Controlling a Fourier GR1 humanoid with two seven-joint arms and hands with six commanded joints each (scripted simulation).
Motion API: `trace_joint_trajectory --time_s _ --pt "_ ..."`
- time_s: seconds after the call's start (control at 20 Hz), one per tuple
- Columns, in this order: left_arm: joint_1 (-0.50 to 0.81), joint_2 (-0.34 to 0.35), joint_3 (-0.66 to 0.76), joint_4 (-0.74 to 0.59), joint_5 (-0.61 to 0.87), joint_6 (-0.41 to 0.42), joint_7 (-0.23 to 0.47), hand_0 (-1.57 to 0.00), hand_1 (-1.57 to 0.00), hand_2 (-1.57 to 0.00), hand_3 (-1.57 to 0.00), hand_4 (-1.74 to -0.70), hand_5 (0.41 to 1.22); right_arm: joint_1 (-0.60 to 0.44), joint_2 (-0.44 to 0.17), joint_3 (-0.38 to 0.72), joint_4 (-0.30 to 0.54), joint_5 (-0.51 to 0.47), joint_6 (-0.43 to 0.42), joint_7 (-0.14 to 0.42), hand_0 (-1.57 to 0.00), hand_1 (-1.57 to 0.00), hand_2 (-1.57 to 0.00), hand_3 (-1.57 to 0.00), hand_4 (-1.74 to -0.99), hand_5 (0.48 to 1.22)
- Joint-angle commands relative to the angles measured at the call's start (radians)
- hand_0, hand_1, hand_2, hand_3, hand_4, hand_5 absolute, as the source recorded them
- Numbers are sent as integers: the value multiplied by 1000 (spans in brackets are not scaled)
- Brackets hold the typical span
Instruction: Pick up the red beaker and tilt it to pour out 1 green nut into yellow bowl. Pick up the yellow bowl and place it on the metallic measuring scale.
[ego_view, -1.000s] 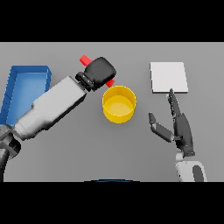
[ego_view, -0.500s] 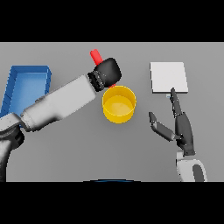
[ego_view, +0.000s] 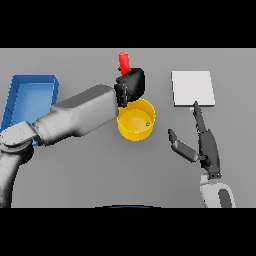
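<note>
My left hand is shut on the red beaker, whose red end sticks up behind the hand, just beyond the far rim of the yellow bowl. The bowl stands on the table at the centre, and a small green nut lies inside it near the right wall. The metallic measuring scale is a flat pale square at the right rear. My right hand is open, fingers straight, to the right of the bowl and in front of the scale.
A blue tray lies along the left side of the table, beside my left forearm. The grey tabletop stretches in front of the bowl.
The left hand has carried the beaker rightwards and a little farther back, to just behind the bowl. A green nut now lies in the bowl. The right hand has not moved.
</note>
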Motion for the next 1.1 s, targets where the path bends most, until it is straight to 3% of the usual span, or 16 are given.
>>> trace_joint_trajectory --time_s 0.0,0.15,0.3,0.5,0.6,0.75,0.9,1.05 --pt "-9 -10 -17 7 -9 -1 2 -1571 -1571 -1571 -1571 -1727 1221 4 3 11 -3 18 -7 1 1 1 1 1 -1160 635" --pt "-48 -29 -58 20 -23 -2 -1 -1571 -1571 -1571 -1571 -1720 1221 6 -1 1 -26 0 -1 7 1 1 1 1 -1151 634" --pt "-114 -11 -73 31 -13 6 -52 -1571 -1571 -1571 -1571 -1721 1221 14 3 -2 -18 -15 5 -6 1 1 1 1 -1153 636" --pt "-235 33 -53 105 10 49 -64 -1571 -1571 -1571 -1571 -1725 1221 -5 1 -1 -6 -21 13 -24 1 1 1 1 -1154 654" --pt "-286 62 -9 161 50 79 -52 -1571 -1571 -1571 -1179 -1731 1221 -15 -3 -4 2 -13 8 -28 1 1 1 1 -1160 660" --pt "-365 93 115 303 166 102 -16 -1571 -1571 -1571 -1370 -1727 1221 -3 5 7 6 -18 17 -46 1 1 1 1 -1160 661" --pt "-384 149 312 420 378 107 32 -1571 -1571 -1571 -1468 -1734 1221 -16 1 2 13 4 -4 -14 1 1 1 1 -1146 641" --pt "-361 219 490 514 589 145 104 -1571 -1571 -1571 -1402 -1737 1221 -27 -2 7 15 21 -13 -25 1 1 1 1 -1142 630"
